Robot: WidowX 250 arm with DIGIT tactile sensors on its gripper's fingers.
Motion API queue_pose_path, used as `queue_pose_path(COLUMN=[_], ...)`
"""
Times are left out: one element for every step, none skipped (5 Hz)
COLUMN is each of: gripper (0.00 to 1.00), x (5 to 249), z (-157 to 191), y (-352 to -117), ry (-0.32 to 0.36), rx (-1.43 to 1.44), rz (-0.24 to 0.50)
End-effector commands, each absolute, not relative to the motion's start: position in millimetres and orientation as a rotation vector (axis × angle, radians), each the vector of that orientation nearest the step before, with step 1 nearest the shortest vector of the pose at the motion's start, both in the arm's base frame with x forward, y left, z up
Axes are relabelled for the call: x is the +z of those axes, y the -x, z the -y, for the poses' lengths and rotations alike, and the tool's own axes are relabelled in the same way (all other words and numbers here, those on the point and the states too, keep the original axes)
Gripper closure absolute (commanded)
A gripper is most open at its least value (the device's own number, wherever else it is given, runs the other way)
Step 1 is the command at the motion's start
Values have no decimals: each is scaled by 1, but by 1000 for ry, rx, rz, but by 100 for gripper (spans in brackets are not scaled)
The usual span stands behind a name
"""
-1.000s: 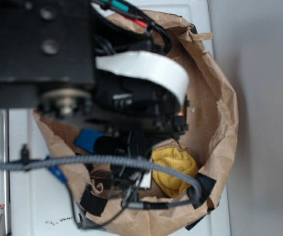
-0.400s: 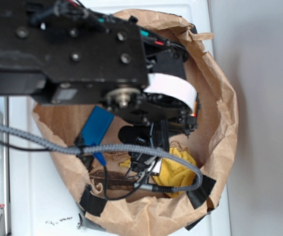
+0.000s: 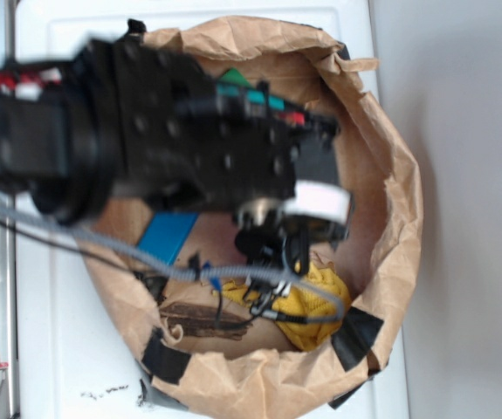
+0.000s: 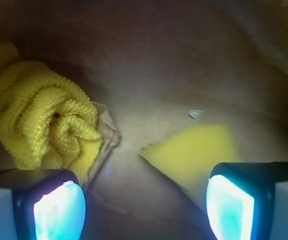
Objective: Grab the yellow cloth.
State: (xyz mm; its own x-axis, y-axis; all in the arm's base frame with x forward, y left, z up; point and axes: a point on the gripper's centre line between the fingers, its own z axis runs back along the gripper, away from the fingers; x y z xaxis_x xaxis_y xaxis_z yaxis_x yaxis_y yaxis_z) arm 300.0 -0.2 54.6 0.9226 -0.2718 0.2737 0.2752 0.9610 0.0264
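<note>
The yellow cloth lies bunched and wrinkly on the brown paper floor at the left of the wrist view, just above my left fingertip. In the exterior view the yellow cloth sits at the lower right inside the bag, partly behind cables. My gripper is open, with part of a yellow sponge wedge between its glowing pads. The gripper hangs over the bag's inside, just above the cloth, mostly hidden by the arm.
A smooth yellow sponge wedge lies to the right, near my right finger. A blue block rests left of the gripper. The brown paper bag walls surround everything; black tape holds its rim. Cables drape across.
The arm has swung rightward and down into the bag, uncovering more of the blue block. The cloth has stayed put.
</note>
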Motion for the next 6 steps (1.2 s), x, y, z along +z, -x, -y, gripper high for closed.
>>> queue_pose_path(gripper=[0,0,0,0,100,100], x=[76,65,48,33,32,47], z=[20,29,42,53,50,43], y=[-295,-316,-329,-335,-338,-339], ry=[143,146,136,138,132,147], rx=[-372,-343,-355,-352,-327,-311], rz=[299,332,371,371,371,390])
